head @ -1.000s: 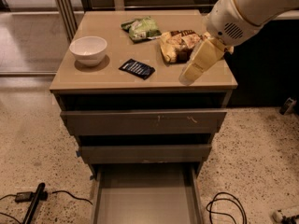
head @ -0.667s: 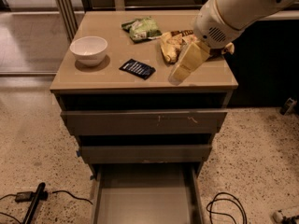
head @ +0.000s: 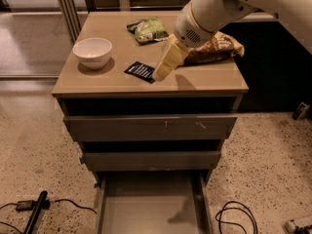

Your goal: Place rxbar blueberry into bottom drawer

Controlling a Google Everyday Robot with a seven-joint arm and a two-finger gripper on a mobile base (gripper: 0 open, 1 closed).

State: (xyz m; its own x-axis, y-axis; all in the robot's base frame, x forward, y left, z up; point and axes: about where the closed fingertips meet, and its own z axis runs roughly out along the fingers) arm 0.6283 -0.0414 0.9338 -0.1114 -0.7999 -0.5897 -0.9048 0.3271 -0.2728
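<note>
The rxbar blueberry (head: 140, 71) is a small flat dark navy wrapper lying on the cabinet top, just left of centre. My gripper (head: 161, 74) hangs from the white arm and points down-left, its tip right beside the bar's right end, well above the top. The bottom drawer (head: 153, 206) is pulled out below, showing a plain grey floor with nothing in it.
A white bowl (head: 92, 52) stands at the left of the top. A green snack bag (head: 147, 29) lies at the back, a large yellow-brown bag (head: 214, 47) at the right, partly behind my arm. Cables (head: 236, 218) and a black tool (head: 35, 212) lie on the floor.
My arm and gripper have swung left and down across the cabinet top, from over the yellow-brown bag to beside the rxbar blueberry.
</note>
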